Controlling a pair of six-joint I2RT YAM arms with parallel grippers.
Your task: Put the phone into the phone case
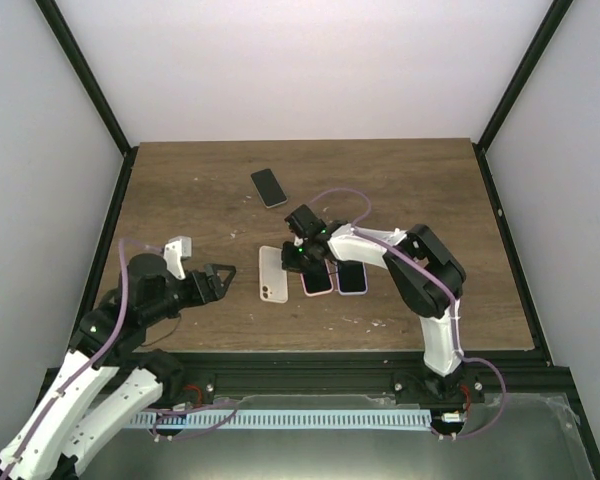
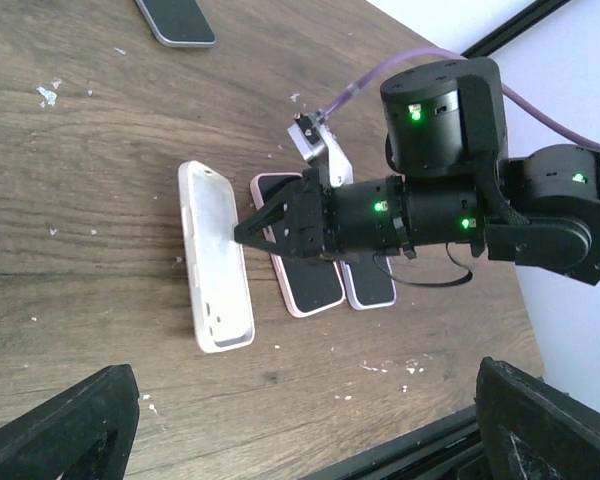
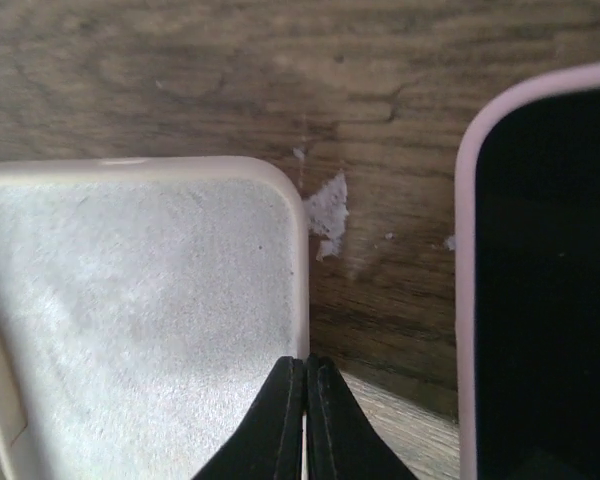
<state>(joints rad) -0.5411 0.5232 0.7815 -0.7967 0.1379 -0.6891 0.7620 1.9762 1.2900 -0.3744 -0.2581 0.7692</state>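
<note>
Shows right gripper, fingers pressed together, at the rim of the empty phone case, left gripper wide and empty, phone well beyond both, not inserted.

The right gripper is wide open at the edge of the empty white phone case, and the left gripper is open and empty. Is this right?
No: the right gripper is shut at the edge of the empty white phone case, as the right wrist view shows. The left gripper is open and empty.
</note>
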